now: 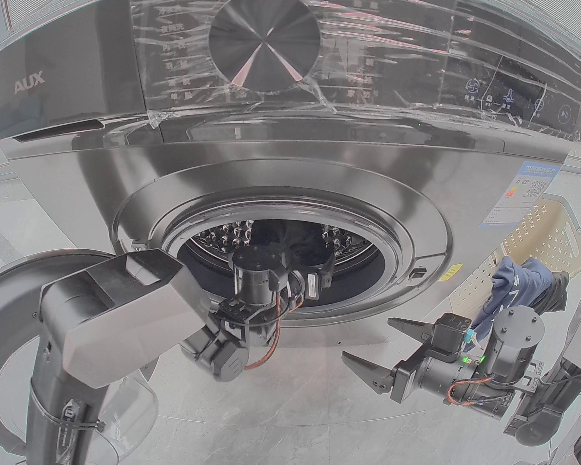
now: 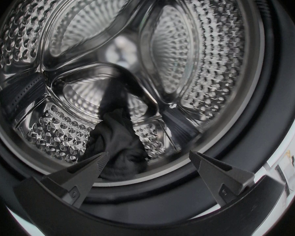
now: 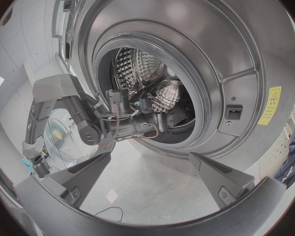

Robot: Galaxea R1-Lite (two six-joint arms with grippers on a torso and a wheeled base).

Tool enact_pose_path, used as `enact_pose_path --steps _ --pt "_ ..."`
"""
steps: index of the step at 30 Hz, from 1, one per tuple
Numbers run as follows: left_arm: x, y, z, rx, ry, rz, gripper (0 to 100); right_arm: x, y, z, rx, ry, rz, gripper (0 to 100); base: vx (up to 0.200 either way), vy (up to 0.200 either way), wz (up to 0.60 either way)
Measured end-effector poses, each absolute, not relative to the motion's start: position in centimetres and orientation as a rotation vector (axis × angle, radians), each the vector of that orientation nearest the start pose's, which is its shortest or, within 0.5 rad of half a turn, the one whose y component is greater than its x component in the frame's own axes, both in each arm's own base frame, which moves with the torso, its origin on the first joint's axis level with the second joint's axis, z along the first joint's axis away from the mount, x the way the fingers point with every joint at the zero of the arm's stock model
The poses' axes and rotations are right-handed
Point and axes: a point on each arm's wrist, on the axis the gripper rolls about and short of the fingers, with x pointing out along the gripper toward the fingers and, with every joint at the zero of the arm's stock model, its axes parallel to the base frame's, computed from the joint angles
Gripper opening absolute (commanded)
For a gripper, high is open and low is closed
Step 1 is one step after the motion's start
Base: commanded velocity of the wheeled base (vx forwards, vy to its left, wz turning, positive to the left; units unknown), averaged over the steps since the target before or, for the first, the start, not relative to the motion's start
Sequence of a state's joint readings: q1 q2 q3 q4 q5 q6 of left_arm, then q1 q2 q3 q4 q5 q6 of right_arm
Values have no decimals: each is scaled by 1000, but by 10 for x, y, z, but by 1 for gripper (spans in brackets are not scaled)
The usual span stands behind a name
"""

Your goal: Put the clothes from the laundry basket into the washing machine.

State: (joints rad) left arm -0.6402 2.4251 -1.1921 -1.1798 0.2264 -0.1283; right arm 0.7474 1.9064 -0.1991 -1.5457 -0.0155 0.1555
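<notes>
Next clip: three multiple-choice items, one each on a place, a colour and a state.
1. The left hand is: A open and empty; B shut on cloth; C shut and empty.
2. The garment hanging over the laundry basket is: A red; B blue; C white.
3. The dark garment lies: A in the left hand; B in the laundry basket; C in the drum.
Key: 1 A, jaws apart with nothing between; 2 B, blue cloth on the rim; 3 C, it rests low in the drum.

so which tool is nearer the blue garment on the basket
Right. The right tool is close beside the blue garment, pointing away from it; the left tool is farther off, at the mouth of the drum.
</notes>
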Motion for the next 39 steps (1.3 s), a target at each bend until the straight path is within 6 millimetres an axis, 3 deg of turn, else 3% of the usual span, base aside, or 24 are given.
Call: enact_pose_path --steps 7,13,21,29,39 --pt "301 -252 63 -56 136 -501 100 172 167 85 80 222 737 100 0 0 0" --pt "234 -228 84 -27 157 -582 100 158 158 90 83 221 747 100 0 0 0" --pt "155 -177 116 -25 118 -648 100 144 128 111 117 144 688 100 -50 0 0" --pt "116 -134 133 -48 49 -636 100 137 95 124 85 134 564 100 -200 0 0" --pt "97 -97 145 -56 11 -569 100 109 54 133 24 154 427 100 -200 0 0"
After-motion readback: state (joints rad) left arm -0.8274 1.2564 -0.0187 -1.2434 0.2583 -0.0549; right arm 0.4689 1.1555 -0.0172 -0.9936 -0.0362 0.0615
